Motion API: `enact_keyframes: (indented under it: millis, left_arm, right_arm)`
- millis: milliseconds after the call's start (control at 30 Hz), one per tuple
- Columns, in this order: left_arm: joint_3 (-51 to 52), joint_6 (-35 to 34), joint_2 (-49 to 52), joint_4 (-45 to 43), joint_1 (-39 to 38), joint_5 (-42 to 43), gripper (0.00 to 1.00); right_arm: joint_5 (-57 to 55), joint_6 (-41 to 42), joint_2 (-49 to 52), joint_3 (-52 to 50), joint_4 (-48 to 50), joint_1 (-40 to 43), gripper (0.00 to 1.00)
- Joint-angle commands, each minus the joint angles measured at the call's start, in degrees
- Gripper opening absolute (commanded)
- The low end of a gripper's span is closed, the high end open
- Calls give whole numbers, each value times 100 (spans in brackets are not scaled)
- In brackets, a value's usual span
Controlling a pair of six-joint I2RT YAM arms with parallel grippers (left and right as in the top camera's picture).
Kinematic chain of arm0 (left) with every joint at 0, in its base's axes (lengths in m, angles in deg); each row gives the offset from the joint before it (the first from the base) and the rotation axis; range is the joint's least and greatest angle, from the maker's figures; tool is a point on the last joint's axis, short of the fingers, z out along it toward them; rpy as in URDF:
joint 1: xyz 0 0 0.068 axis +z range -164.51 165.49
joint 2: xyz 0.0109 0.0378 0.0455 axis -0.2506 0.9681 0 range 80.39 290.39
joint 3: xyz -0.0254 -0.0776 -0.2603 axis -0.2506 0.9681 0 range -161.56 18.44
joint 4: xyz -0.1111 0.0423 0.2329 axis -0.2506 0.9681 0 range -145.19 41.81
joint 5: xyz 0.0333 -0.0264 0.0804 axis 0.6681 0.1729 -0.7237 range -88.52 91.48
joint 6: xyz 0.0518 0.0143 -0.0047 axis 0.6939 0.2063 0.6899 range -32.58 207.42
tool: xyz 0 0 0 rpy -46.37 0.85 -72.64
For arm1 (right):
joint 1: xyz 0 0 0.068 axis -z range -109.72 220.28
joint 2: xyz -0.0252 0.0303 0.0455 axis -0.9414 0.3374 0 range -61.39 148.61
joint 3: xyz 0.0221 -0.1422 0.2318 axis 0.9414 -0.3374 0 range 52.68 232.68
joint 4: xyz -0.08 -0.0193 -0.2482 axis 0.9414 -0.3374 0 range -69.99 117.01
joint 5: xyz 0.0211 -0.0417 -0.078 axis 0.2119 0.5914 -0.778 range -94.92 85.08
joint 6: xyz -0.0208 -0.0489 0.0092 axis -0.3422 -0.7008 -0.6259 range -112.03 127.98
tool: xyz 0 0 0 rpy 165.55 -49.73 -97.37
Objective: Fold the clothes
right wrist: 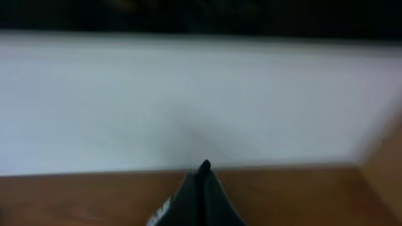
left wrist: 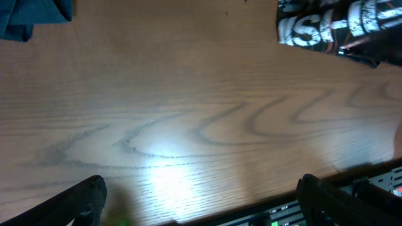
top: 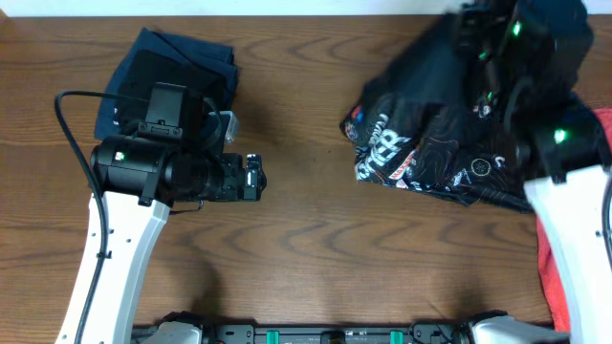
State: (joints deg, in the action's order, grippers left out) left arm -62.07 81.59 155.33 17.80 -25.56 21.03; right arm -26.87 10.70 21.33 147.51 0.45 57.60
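Right claw [right wrist: 204, 176], 1 o'clock, clenched on black printed jersey [top: 421, 143], edge raised, likely for fold. Left claw [left wrist: 201, 185] released above desk [top: 316, 239], 9 o'clock, idle.

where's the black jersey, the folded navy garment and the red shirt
black jersey [top: 421, 143], overhead view, on the patterned fabric beside the white lettering
folded navy garment [top: 182, 53], overhead view, on its uncovered top layer
red shirt [top: 545, 272], overhead view, on the narrow strip that shows
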Motion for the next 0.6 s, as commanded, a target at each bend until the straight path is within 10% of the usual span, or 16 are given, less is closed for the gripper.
enact_keyframes:
  millis: [0,567]
  left_arm:
    - [-120,92,-13,-28,-17,35,98]
    - [-120,92,-13,-66,-17,37,98]
  right_arm:
    - [-721,343,417,9,-271,678,1]
    - [2667,1434,1353,-9,-1211,2037,2]
